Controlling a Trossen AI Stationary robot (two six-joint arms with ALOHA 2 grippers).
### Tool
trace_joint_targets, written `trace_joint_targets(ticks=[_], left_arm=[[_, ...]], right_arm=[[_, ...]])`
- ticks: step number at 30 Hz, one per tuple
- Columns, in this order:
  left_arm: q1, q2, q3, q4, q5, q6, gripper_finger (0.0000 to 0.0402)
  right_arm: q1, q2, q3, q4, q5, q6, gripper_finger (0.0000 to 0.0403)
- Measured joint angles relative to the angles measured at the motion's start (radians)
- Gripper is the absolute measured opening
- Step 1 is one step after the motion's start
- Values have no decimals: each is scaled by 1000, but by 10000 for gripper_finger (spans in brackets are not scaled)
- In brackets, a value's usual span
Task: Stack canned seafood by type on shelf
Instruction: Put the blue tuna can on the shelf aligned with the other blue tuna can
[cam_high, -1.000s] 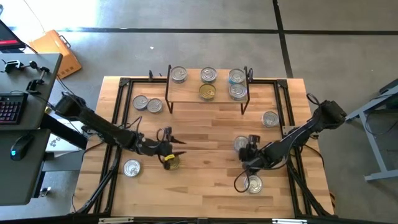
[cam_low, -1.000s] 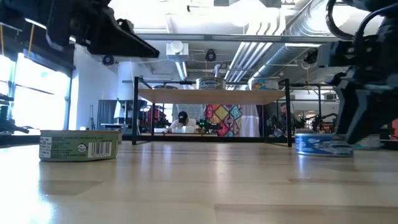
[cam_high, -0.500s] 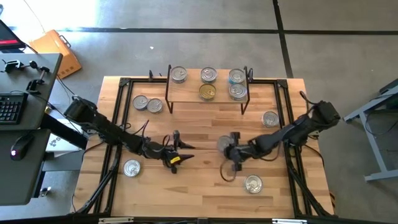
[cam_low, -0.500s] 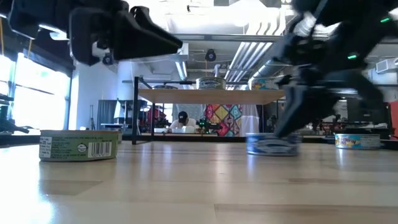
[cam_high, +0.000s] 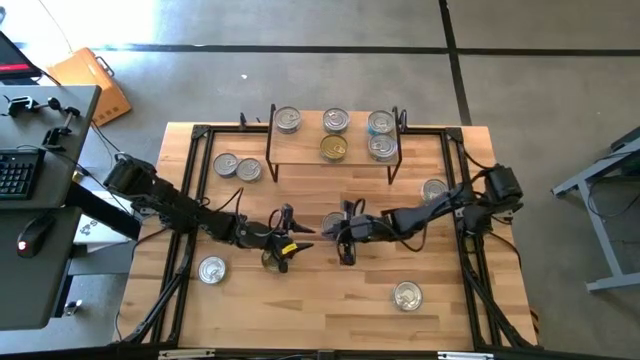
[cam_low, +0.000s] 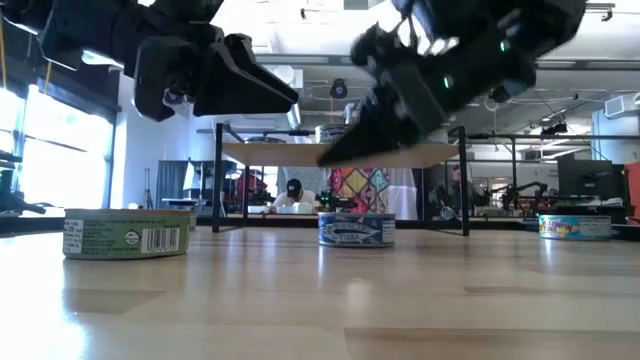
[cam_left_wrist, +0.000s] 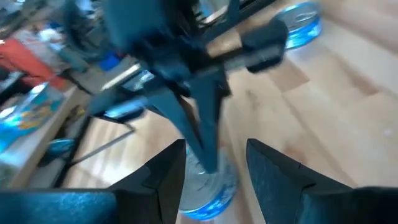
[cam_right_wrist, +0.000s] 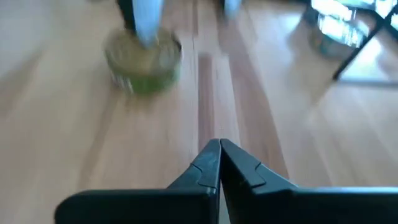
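A blue-labelled tin (cam_high: 331, 220) stands flat on the table's middle, in front of the shelf (cam_high: 300, 150); it also shows in the low view (cam_low: 356, 229). My right gripper (cam_high: 338, 232) is shut, reaching in from the right, its tips just over this tin. My left gripper (cam_high: 297, 240) is open and raised, pointing at the same tin (cam_left_wrist: 202, 193) from the left, apart from it. A green-labelled, gold-lidded tin (cam_high: 274, 261) stands beside my left gripper. Several tins stand on the shelf top, one of them gold (cam_high: 333, 148). My right gripper's shut fingers (cam_left_wrist: 208, 155) slant down over the blue tin's top from the table's right side. I cannot tell whether they touch it. The tin stands flat on the table.
Two silver tins (cam_high: 238, 168) stand left of the shelf. Single tins stand at the near left (cam_high: 211, 269), the near right (cam_high: 406, 295) and the right (cam_high: 434, 190). Black rails (cam_high: 190, 200) run along both table sides.
My right gripper has swept from the table's right side toward the middle. The blue tin has slid along the table with it, staying flat. The gripper's fingers now show higher in the low view. My left gripper has moved a little toward the right, toward that tin.
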Motion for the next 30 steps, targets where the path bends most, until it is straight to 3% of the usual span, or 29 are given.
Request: trace_joint_targets(ticks=[5,10,15,19,23,30], left_arm=[[71,27,0,7,211,-22,160],[165,106,11,45,334,34,160],[229,238,110,44,440,132,160],[256,329,211,-65,461,183,160],[273,376,297,-237,461,197,140],[276,404,335,-323,396,245,39]], right_arm=[[59,-103,13,-48,94,-2,0],[172,-243,14,-234,298,27,0],[265,-330,14,-376,437,106,0],[312,-339,14,-429,514,162,0],[338,-339,14,-467,526,212,0],[357,-339,14,-472,546,226,0]])
